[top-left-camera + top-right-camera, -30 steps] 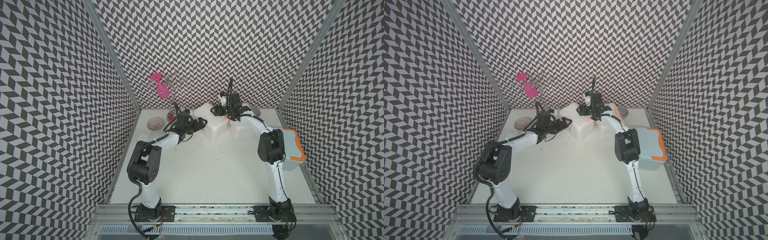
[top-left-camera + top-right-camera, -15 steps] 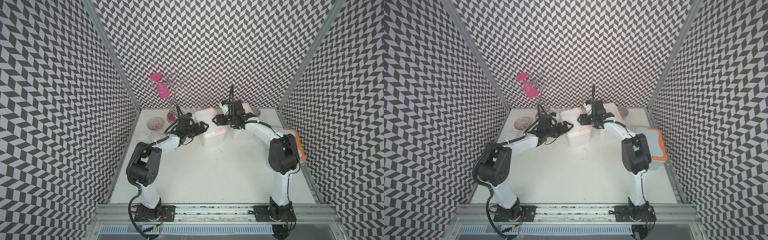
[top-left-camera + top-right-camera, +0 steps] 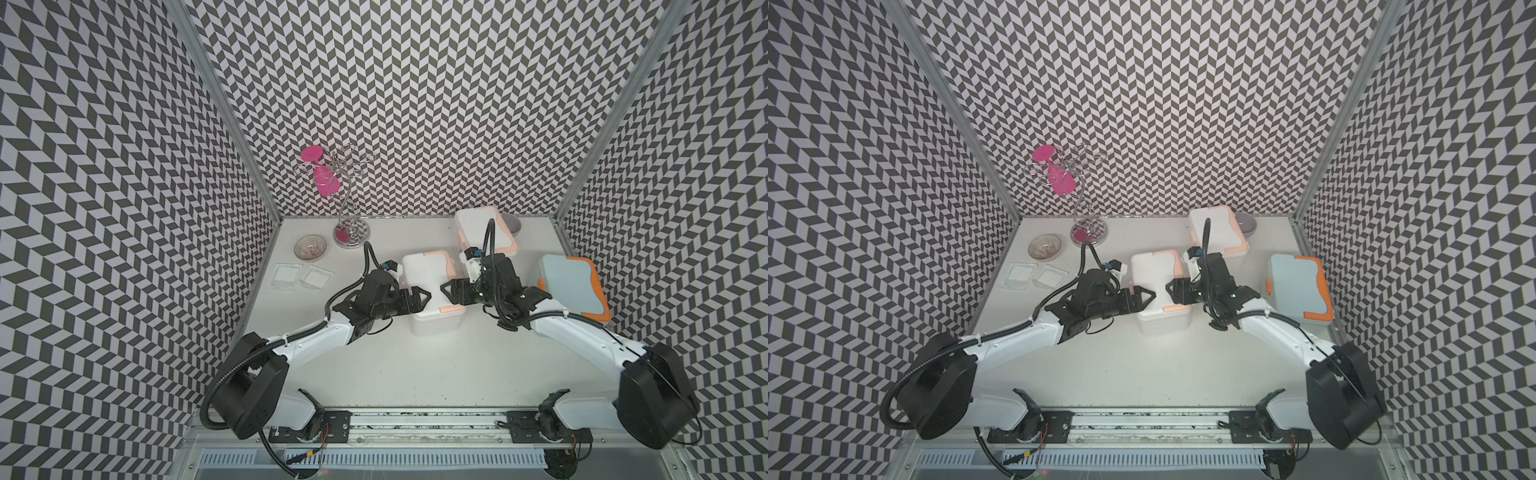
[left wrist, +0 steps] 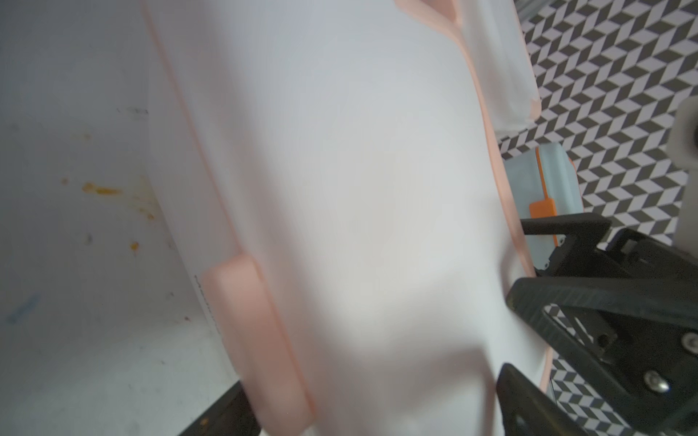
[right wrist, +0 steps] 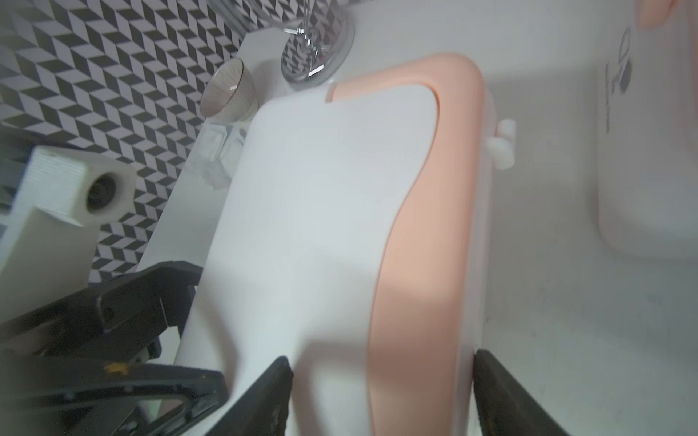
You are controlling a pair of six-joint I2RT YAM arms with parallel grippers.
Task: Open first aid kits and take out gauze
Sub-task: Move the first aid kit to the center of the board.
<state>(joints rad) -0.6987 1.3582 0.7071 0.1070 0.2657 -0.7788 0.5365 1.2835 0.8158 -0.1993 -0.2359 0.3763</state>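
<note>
1. left gripper (image 3: 419,296): jaws wide apart, at the 9 o'clock side of the middle case (image 3: 428,276), close to its side clasp (image 4: 260,339).
2. right gripper (image 3: 449,293): jaws partly apart, astride the peach edge (image 5: 426,226) at the case's 3 o'clock side. Whether they pinch it cannot be told.
3. middle case: white, lid down, at the centre of the table (image 3: 415,365).
4. Step judged: drawing this case nearer. Opening it is likely best done with one gripper steadying the base while the other frees the clasp. The lid should then swing slowly about its hinge, so the light case neither slides nor tips.
5. second white case (image 3: 484,230): lid down, 1 o'clock.
6. blue case (image 3: 571,291): lid down, 3 o'clock.
7. clear square dishes: two, on the table at 9 o'clock, well apart from the cases.
8. glass bowl (image 3: 311,248): 10 o'clock, just behind the dishes.
</note>
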